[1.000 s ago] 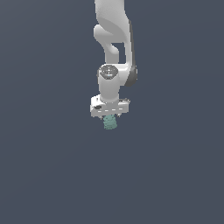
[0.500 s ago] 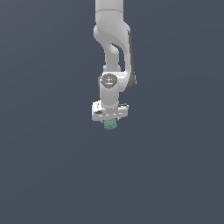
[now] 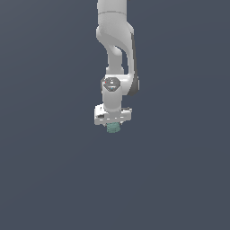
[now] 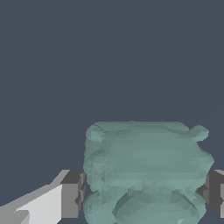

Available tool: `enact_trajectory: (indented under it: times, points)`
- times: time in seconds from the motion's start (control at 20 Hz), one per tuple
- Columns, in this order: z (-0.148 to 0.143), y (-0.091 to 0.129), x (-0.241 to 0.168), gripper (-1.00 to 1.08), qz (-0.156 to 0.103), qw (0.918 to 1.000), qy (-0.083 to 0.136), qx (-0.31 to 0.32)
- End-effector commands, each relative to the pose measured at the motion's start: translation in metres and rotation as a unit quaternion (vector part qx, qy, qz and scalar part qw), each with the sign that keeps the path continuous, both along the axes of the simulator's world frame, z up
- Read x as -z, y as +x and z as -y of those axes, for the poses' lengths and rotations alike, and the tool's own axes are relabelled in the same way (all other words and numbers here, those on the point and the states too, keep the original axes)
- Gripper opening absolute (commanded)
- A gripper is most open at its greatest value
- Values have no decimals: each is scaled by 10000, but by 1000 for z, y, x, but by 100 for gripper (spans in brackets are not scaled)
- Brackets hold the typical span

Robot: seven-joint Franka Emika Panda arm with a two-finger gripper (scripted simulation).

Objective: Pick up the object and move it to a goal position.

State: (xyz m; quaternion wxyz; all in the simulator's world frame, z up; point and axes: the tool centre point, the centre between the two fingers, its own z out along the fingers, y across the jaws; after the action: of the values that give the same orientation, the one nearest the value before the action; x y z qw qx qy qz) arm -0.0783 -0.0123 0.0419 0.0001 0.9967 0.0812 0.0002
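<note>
**Desk:** Which way is the object pointing?

**Me:** On my exterior feed the teal object (image 3: 113, 128) pokes out just beneath the white gripper (image 3: 112, 122), and what I see of it looks stubby, its axis roughly in line with the arm (image 3: 117, 54), pointing down. I can't call a long axis with confidence; only its lower end shows there. On the wrist feed the object (image 4: 146, 173) is a lumpy, ribbed mass, broad across, with a rounded bulge near the frame edge.

**Desk:** Is the hand on it?

**Me:** Yes, it's clenched around the object. In the wrist view a dark pad (image 4: 72, 194) presses one flank and the other pad (image 4: 215, 192) sits against the opposite flank, with the object filling the gap between them.

**Desk:** Anything you can't make out?

**Me:** The object's upper part is hidden inside the gripper in the exterior view, and the wrist frame cuts off its near end and most of the fingers. Around it I see only flat dark grey-blue background (image 3: 49, 170), so I can't tell whether it touches any surface.
</note>
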Motion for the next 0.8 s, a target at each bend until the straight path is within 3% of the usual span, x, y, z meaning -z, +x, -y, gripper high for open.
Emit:
enact_trajectory:
  times: [0.0,0.4,0.75]
  points:
    - [-1,0,1,-100,-2,10000,1,-5]
    - [-3,3,-6,-100,1,10000,0,-1]
    - [-19,16,-37,-100,1,10000,0,-1]
